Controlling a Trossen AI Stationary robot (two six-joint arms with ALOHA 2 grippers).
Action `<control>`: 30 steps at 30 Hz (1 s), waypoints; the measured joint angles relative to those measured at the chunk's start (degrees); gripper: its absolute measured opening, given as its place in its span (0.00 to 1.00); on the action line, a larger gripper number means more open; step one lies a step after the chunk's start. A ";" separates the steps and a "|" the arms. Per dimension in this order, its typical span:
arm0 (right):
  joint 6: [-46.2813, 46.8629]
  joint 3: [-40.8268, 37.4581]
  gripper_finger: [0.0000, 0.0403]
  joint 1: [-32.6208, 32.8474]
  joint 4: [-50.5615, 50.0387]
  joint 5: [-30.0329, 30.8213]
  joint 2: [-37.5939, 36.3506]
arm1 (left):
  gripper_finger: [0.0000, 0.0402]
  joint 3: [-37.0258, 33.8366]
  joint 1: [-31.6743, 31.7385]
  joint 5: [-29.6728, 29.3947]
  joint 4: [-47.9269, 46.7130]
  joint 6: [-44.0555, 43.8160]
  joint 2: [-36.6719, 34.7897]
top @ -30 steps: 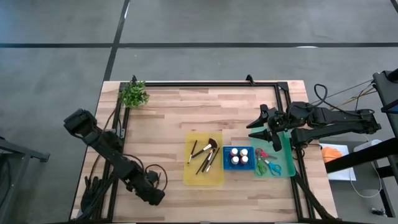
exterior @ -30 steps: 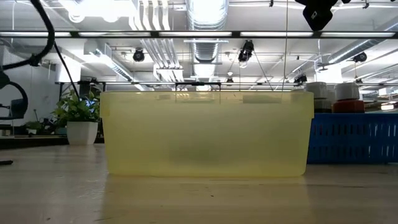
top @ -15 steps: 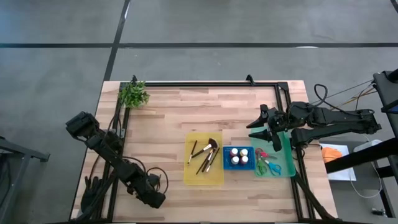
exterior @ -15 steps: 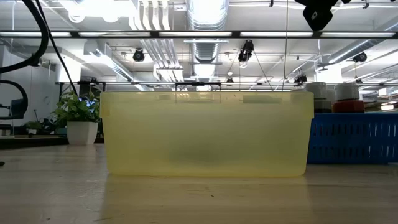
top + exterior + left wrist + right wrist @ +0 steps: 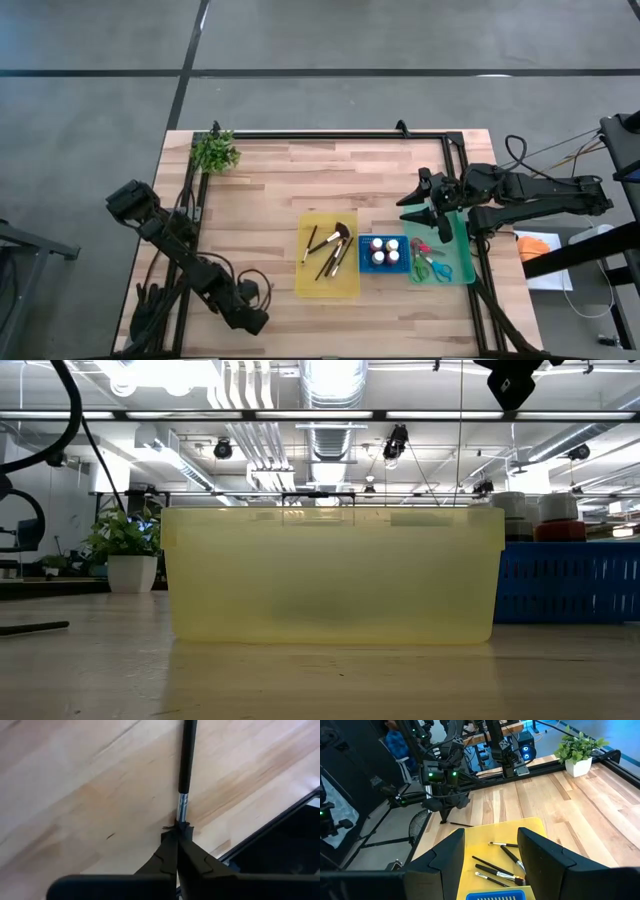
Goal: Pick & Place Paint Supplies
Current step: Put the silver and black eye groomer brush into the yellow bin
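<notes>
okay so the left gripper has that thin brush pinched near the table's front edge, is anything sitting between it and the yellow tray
Nothing visible does. The left gripper holds the thin brush low over bare wood, and the stretch of table between it and the yellow tray shows nothing on it.

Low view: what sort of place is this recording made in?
Probably a robotics lab or workshop: exposed ceiling ducts and strip lights overhead, another rig with lit electronics beyond the butcher-block table.

Yellow tray (image 5: 348,283), blue tray (image 5: 366,262), green tray (image 5: 461,268) (plant (image 5: 215,152) apart).
</notes>
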 joint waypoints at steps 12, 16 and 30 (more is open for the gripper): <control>-0.19 0.00 0.45 0.00 0.00 0.00 0.00 | 0.00 -0.35 -0.01 -10.36 2.26 0.53 -3.72; -0.25 0.00 0.45 -0.02 -0.01 0.00 0.00 | 0.00 -0.33 0.00 -13.37 2.69 0.81 -5.16; -1.04 0.00 0.45 -0.02 0.03 -0.04 0.02 | 0.00 0.00 2.65 -24.99 7.23 7.84 -12.73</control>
